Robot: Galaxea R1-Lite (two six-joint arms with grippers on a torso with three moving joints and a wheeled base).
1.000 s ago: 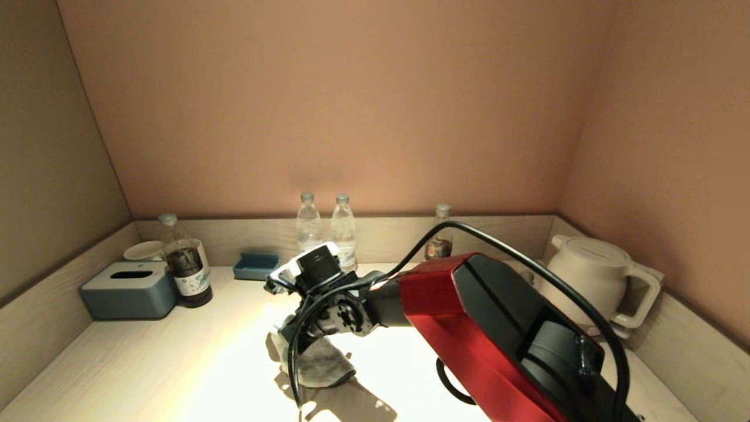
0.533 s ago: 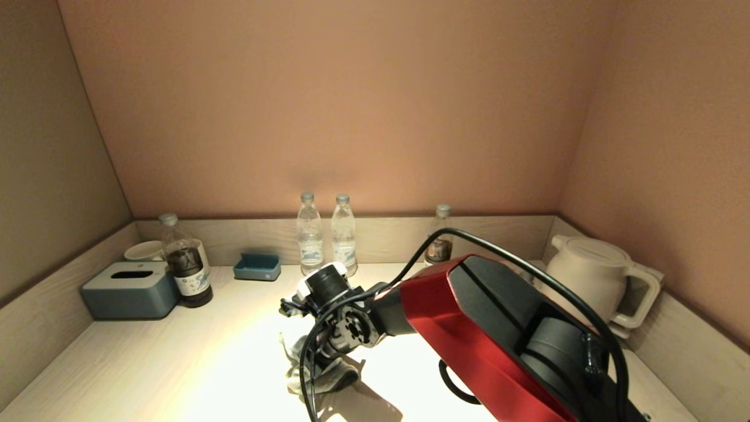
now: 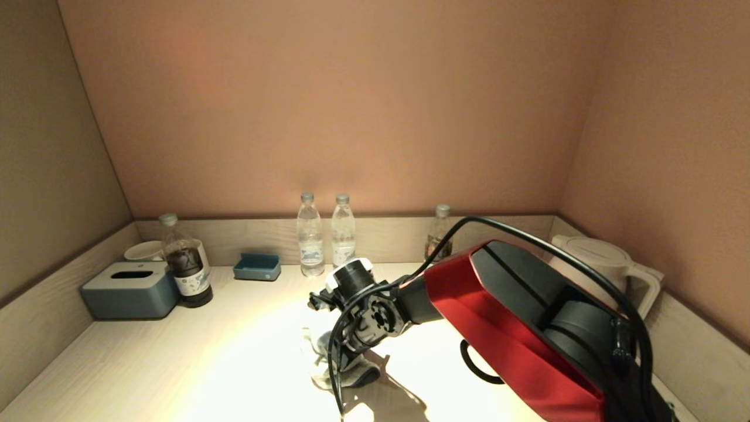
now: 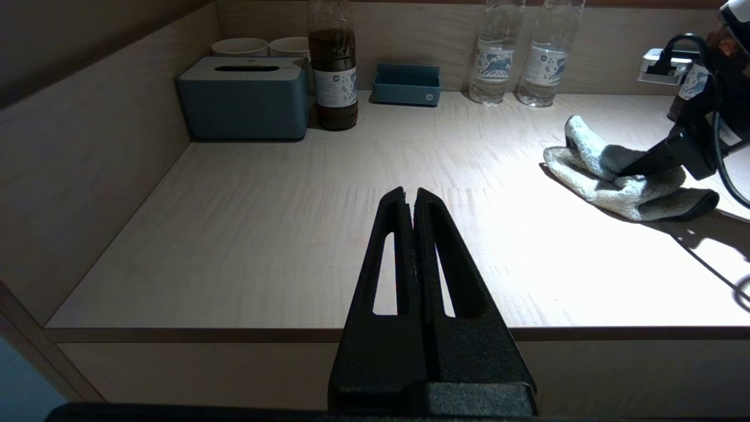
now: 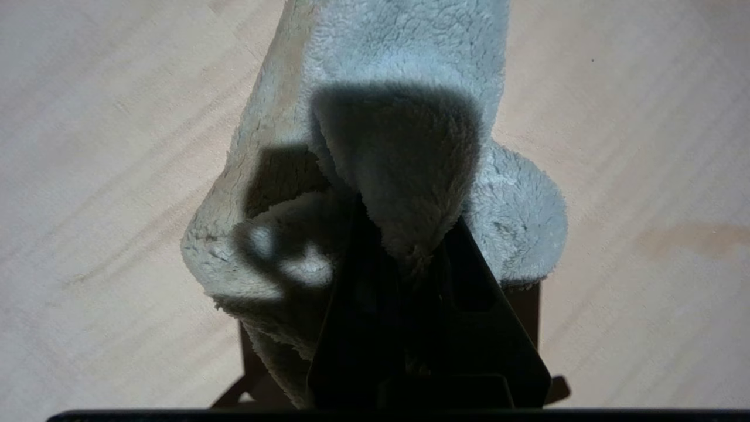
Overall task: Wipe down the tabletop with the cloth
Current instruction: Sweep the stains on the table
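Note:
A grey fluffy cloth (image 3: 343, 366) lies bunched on the light wooden tabletop (image 3: 176, 363) near its middle. It also shows in the left wrist view (image 4: 615, 176) and in the right wrist view (image 5: 381, 140). My right gripper (image 5: 404, 246) points down at the table and is shut on a fold of the cloth; in the head view its wrist hides the fingers. My left gripper (image 4: 413, 196) is shut and empty, parked off the front edge of the table, out of the head view.
Along the back wall stand two water bottles (image 3: 321, 237), a third bottle (image 3: 438, 237), a blue dish (image 3: 256, 266), a dark bottle (image 3: 186, 269), cups (image 3: 143, 251) and a blue tissue box (image 3: 129, 290). A white kettle (image 3: 603, 275) stands at the right.
My right gripper has dragged the cloth to the right across the tabletop, and the cloth has bunched up more. The left gripper has not visibly changed.

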